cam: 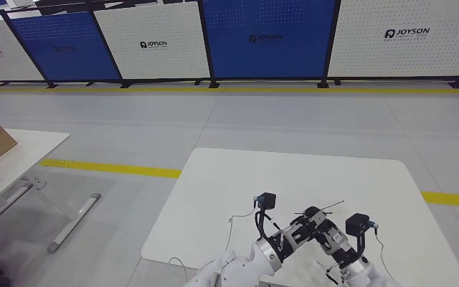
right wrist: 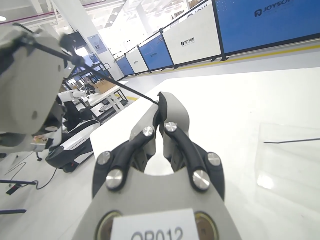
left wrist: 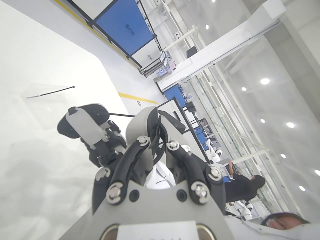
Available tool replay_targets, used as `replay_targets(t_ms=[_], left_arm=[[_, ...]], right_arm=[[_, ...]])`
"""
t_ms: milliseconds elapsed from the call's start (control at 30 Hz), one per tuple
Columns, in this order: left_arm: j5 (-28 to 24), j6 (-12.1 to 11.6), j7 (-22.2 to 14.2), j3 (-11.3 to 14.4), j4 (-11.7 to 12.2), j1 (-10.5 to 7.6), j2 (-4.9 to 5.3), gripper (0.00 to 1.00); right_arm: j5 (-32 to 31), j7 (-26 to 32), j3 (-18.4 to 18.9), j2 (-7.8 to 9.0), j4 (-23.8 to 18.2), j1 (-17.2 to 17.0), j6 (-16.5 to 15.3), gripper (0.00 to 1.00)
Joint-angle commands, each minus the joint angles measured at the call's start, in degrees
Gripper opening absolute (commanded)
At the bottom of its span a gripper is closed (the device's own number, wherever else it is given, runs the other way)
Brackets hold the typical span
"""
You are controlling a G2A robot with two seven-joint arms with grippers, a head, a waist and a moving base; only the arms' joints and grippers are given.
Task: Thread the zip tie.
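One spare zip tie [right wrist: 291,140] on table [right wrist: 225,96]

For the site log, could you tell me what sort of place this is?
Probably an industrial robot test hall: blue and white partition panels fence the floor, a yellow floor line runs past, and another white robot stands in the background.

The zip tie [right wrist: 120,86] is black, the table [cam: 301,179] white, the dotted panels [cam: 269,36] blue and white, the floor stripe [cam: 107,168] yellow.
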Motion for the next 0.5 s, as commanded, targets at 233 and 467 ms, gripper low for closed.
replay_targets(t_ms=[233,467], left_arm=[[0.9,-0.1,0.4,0.1,-0.5,0.49,0.12,0.0],[1.6,2.6,6.2,-0.2,1.3,-0.1,-0.36,0.0]], right_arm=[[0.2,0.0,0.1,-0.11,0.0,-0.1,0.0,0.0],[4.1,-2.4,1.5,0.13,-0.8,-1.1,0.0,1.0]])
